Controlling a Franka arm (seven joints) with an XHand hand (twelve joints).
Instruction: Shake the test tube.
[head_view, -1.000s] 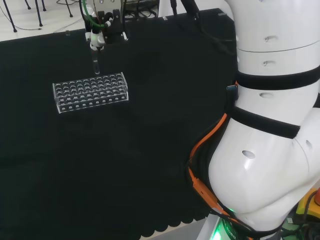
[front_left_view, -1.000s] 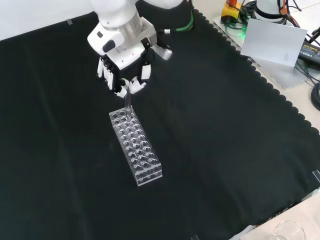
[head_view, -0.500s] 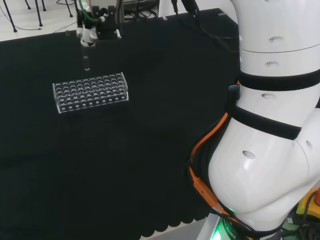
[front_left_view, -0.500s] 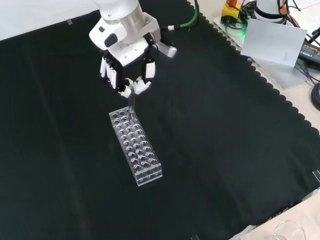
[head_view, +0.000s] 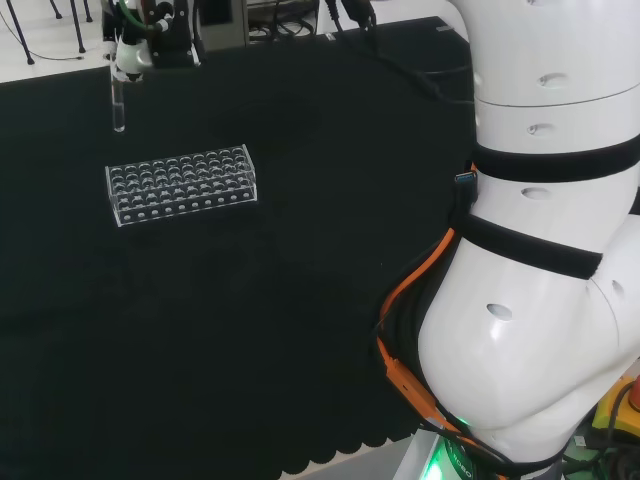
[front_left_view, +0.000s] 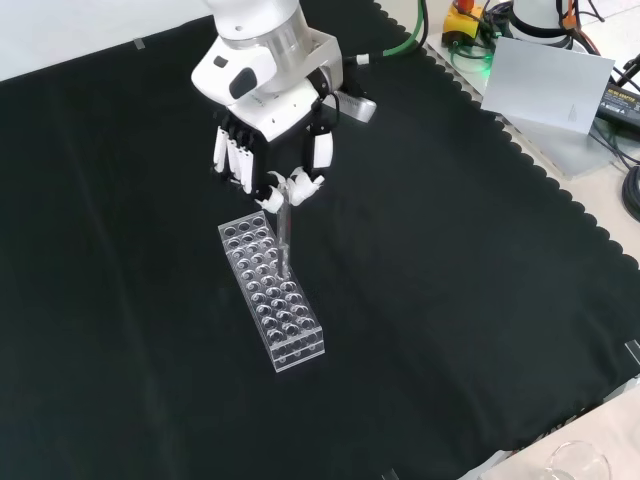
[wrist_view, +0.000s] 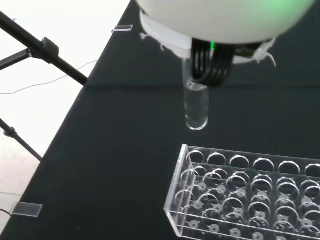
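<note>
A clear test tube (head_view: 119, 108) hangs upright from my hand (head_view: 140, 52), which is shut on its top end at the far left of the head view. It is in the air, above and beyond the left end of the clear plastic rack (head_view: 180, 184). From the front, the hand (front_left_view: 275, 165) pinches the test tube (front_left_view: 285, 232) over the rack (front_left_view: 271, 294). At the wrist, the test tube (wrist_view: 196, 105) points down beside the rack's corner (wrist_view: 240, 200). I cannot tell whether the tube holds liquid.
The black cloth (front_left_view: 450, 260) spreads wide around the rack. Its scalloped edge (front_left_view: 540, 170) runs along the right of the front view, with a grey plate (front_left_view: 545, 85) and cables past it. A clear glass vessel (front_left_view: 575, 462) sits off the cloth's bottom right corner.
The hand has carried the tube to the left in the head view and a little higher. From the front it has come nearer and to the right, over the rack.
</note>
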